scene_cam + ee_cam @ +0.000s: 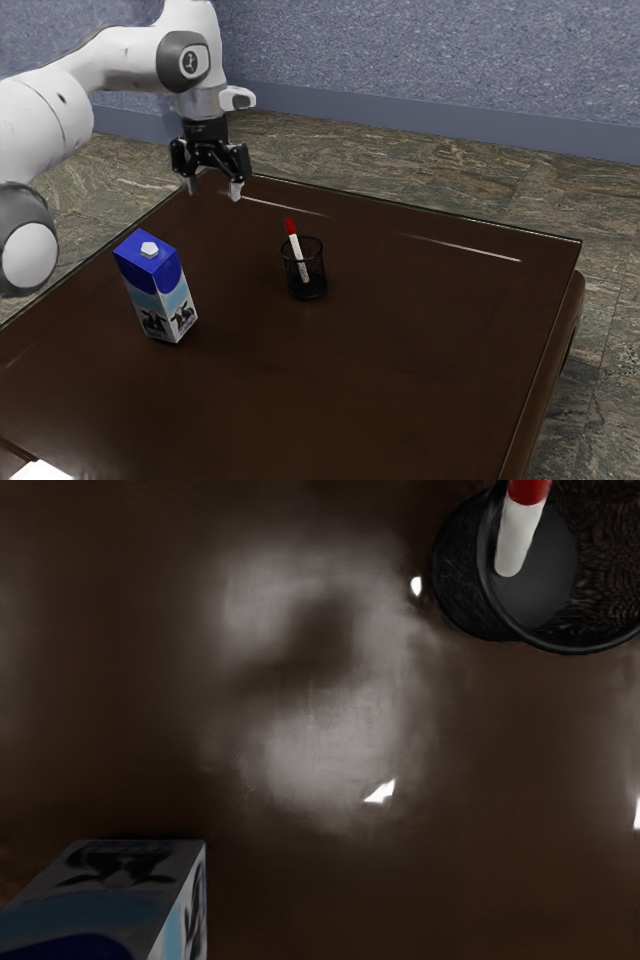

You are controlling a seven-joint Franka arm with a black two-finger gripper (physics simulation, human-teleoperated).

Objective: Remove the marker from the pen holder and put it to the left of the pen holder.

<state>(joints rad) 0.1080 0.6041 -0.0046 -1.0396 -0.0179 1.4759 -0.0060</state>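
Marker [296, 245] first: with our empty gripper [214, 188] spread wide, we should centre above its red cap [290, 226], clearing the pen holder [308, 293].

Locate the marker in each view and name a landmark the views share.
Exterior view: just above centre, red-tipped marker leaning in the mesh pen holder.
Wrist view: top edge, right of centre, in that same holder.
Shared landmark: the blue-and-white carton.

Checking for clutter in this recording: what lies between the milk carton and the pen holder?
Just bare brown tabletop between milk carton and mesh pen holder, in both views.
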